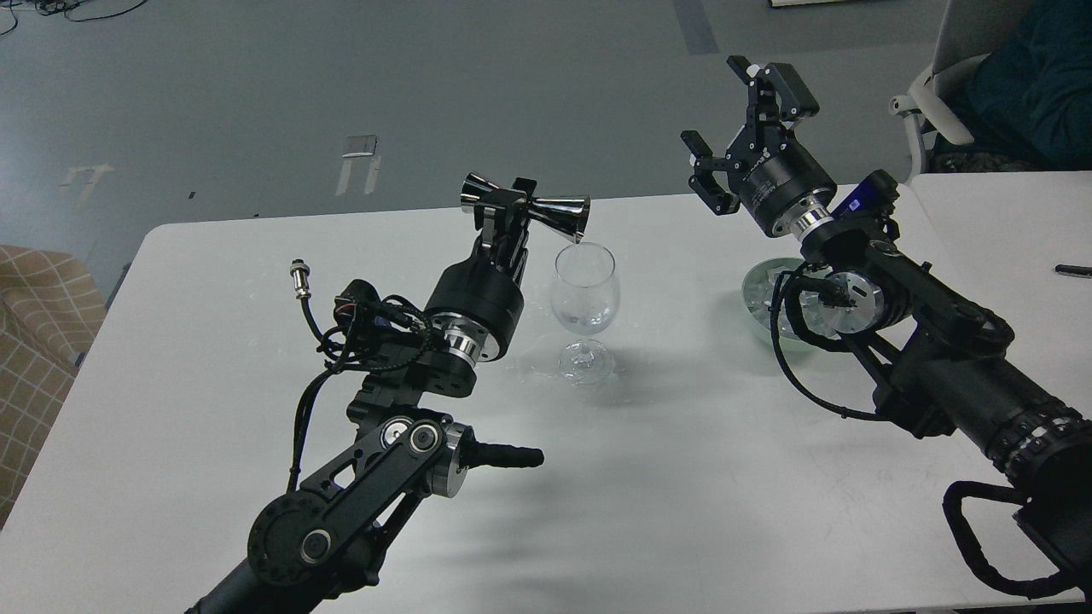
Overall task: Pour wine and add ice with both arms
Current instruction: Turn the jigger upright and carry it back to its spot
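My left gripper (505, 206) is shut on the waist of a steel double-cone jigger (527, 207), held sideways with its right mouth just above the rim of a clear stemmed glass (584, 294). A little clear wine (583, 321) lies in the bottom of the glass bowl. My right gripper (740, 119) is open and empty, raised above the table's far edge. Below its arm a pale bowl (754, 288) holds clear ice cubes (771, 281), partly hidden by the wrist.
The white table (665, 477) has a few wet spots around the glass foot. A second white table (998, 222) with a black pen (1072, 270) adjoins at the right. A chair (947, 94) stands behind it. A checked sofa (34, 333) is at the left.
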